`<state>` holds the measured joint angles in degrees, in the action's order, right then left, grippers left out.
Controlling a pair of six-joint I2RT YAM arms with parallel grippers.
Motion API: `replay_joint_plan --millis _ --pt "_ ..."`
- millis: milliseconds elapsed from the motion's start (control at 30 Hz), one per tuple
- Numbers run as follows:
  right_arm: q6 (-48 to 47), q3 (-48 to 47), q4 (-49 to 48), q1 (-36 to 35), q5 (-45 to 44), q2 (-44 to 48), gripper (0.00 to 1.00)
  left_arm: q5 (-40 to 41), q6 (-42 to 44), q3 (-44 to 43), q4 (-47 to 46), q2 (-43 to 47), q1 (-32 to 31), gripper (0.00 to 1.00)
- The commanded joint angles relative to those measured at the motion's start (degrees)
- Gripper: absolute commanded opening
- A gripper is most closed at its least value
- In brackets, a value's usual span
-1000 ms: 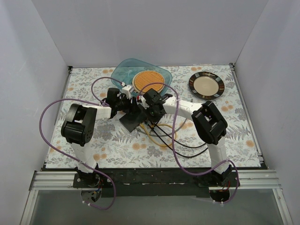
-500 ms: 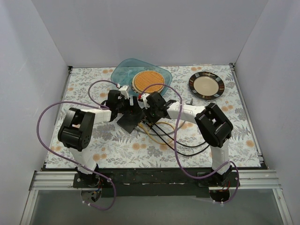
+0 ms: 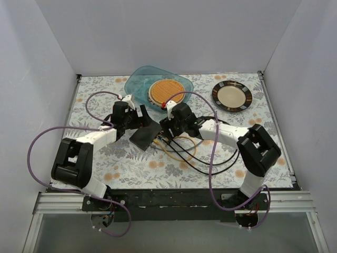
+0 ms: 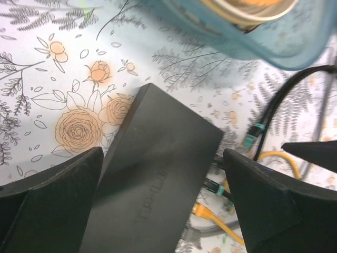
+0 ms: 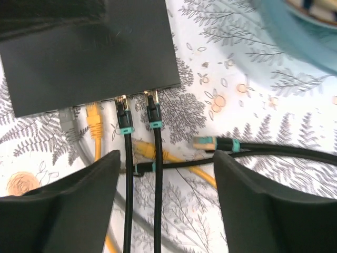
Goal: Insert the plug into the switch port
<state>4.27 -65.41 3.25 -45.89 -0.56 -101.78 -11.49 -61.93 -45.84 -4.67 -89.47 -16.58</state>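
Observation:
The switch (image 3: pixel 145 135) is a flat matte-black box lying at an angle on the flowered cloth. In the right wrist view its port edge (image 5: pixel 105 97) holds two black plugs with teal bands (image 5: pixel 122 113) (image 5: pixel 153 112), with a yellow plug (image 5: pixel 94 120) and a grey one (image 5: pixel 65 119) beside them. A third teal-banded plug (image 5: pixel 205 143) lies loose on the cloth. My right gripper (image 5: pixel 167 158) is open, straddling the two black cables without touching them. My left gripper (image 4: pixel 163 155) is open over the switch (image 4: pixel 158 174), its fingers apart from it.
A blue tray (image 3: pixel 138 84) with a round woven mat (image 3: pixel 166 90) sits just behind the grippers. A dark-rimmed plate (image 3: pixel 232 96) stands at the back right. Yellow and black cables (image 3: pixel 184 153) loop on the cloth in front of the switch.
Both grippers have opened. The left let go of the switch and drew back to the left. The right released the black cable and shifted slightly, leaving the plug in the port.

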Motion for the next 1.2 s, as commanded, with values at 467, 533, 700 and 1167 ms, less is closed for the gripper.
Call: replay_joint_plan --millis 467,533,700,1167 --pt "4.77 12.93 2.28 -0.25 -8.40 34.00 0.99 3.67 -3.81 1.28 4.31 30.67 0.06 0.98" --pt "5.30 13.29 3.34 -0.34 -8.76 36.29 0.98 3.84 -3.72 1.02 4.31 32.25 0.14 0.98" --pt "6.10 13.55 5.54 -0.34 -9.20 38.58 0.99 1.64 -3.46 1.20 6.25 32.78 0.14 0.98" --pt "10.49 18.73 -1.03 -0.34 -20.09 42.45 0.99 3.75 -3.63 -0.38 9.24 31.90 0.14 0.98"
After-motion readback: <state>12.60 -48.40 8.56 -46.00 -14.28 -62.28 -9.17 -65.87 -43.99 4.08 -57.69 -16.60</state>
